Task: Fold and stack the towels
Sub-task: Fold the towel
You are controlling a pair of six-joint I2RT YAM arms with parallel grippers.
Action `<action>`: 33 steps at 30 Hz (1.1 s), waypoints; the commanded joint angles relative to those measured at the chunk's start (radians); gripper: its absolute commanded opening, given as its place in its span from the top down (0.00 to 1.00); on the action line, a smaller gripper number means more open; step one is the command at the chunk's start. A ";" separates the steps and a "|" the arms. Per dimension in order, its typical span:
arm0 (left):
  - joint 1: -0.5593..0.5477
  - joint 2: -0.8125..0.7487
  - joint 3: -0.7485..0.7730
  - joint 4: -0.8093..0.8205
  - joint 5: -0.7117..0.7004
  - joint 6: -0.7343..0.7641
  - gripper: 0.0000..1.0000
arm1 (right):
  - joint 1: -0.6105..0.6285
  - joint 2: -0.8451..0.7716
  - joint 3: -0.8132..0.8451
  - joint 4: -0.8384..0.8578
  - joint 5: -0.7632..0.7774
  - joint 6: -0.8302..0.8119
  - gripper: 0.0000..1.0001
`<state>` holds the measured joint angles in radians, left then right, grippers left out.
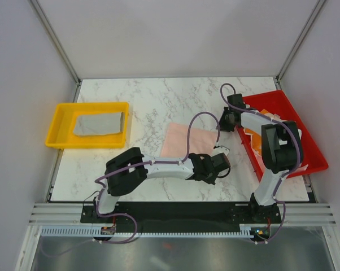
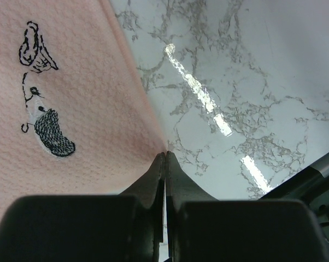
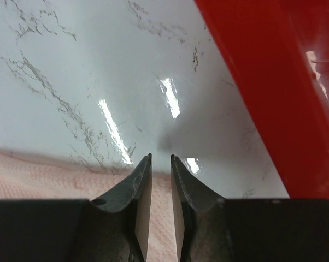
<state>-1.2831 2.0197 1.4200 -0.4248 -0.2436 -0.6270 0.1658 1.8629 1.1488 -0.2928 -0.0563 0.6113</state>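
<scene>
Top view: a pink towel (image 1: 184,141) lies flat on the marble tabletop (image 1: 153,101). Left wrist: the left fingers (image 2: 151,180) are pressed together on that towel's corner, near its black stitched motif (image 2: 44,125). Right wrist: the right fingers (image 3: 140,180) stand slightly parted and empty over the towel's edge.

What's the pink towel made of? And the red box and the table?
Pink towel: soft cloth, probably cotton; bumpy waffle texture, black stitched picture.
Red box: smooth, glossy, probably plastic.
Table: shiny marble-look top; real stone or printed, I can't tell.
</scene>
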 commanded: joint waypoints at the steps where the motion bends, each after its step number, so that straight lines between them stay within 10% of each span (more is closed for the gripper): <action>1: -0.005 0.020 -0.001 0.015 0.009 -0.046 0.98 | -0.003 -0.050 0.061 -0.058 0.036 -0.030 0.72; 8: -0.005 0.033 -0.004 0.015 0.010 -0.051 0.98 | -0.003 -0.073 0.091 -0.097 -0.106 -0.053 1.00; 33: -0.002 0.025 -0.018 0.031 0.040 -0.099 0.94 | 0.054 0.016 -0.046 0.029 0.001 -0.166 1.00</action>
<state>-1.2812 2.0342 1.4075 -0.3859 -0.2325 -0.6708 0.2024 1.8458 1.1141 -0.3168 -0.1043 0.4923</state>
